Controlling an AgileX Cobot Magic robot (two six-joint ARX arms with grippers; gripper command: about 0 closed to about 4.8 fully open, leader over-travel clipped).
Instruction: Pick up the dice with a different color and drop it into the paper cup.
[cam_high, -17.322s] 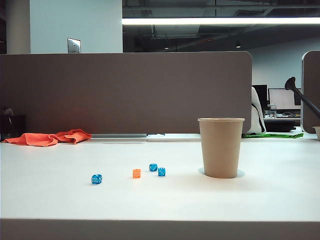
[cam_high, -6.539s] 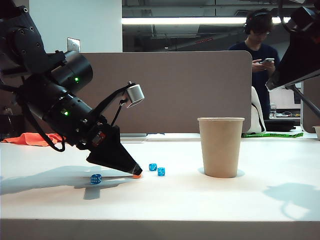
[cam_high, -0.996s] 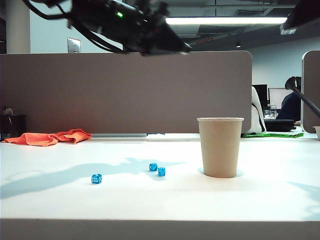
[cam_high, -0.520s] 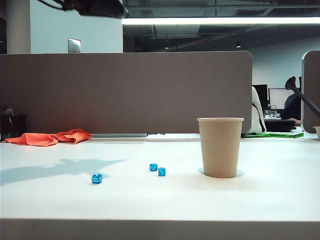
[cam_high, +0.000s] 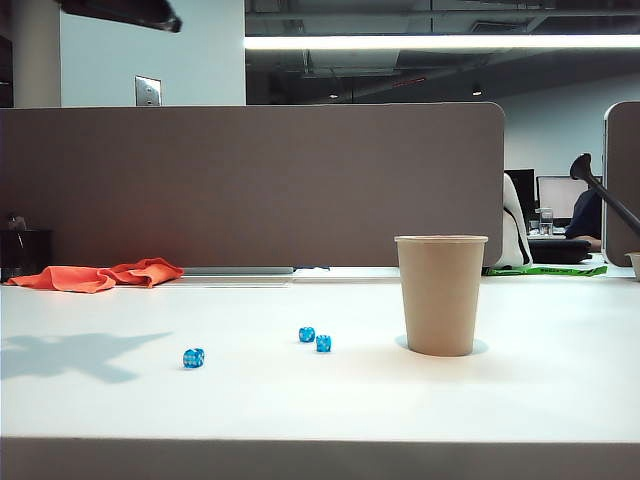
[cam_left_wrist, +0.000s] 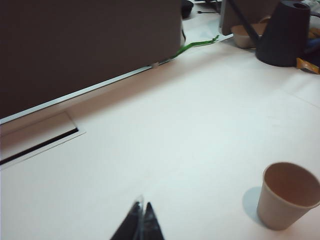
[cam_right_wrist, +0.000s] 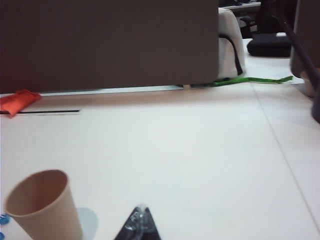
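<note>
Room: you had an office behind the bench, with a grey partition (cam_high: 250, 185) standing along the far edge of the table and a strip light glowing above it.
Table: your white table (cam_high: 320, 400) carried everything, and a dark shadow lay on its left part in the exterior view.
Left arm: you held it high, so only a dark piece of it (cam_high: 120, 10) cut into the upper left corner of the exterior view, well above the table.
Left gripper: your left gripper (cam_left_wrist: 141, 225) was clenched, its two dark tips pressed together with nothing visible between them, up over bare table and apart from the cup.
Right gripper: your right gripper (cam_right_wrist: 140, 225) sat low in its own wrist view with the tips meeting in one point, so it read as closed; it hung near the cup without touching it.
Watering can: a black watering can (cam_left_wrist: 285, 32) stood at the far end of the table in the left wrist view.
Cloth: an orange cloth (cam_high: 100, 275) lay crumpled at the back left, by the partition.
Paper cup: the paper cup (cam_high: 441, 295) stood upright on the right half of the table, mouth open.
Blue dice: one blue die (cam_high: 193, 357) lay alone to the left; two more (cam_high: 306, 334) (cam_high: 323, 343) lay just beside each other, between it and the cup.
Orange die: you could not tell where it was; no view showed it, and the cup's inside was too dim to read.
</note>
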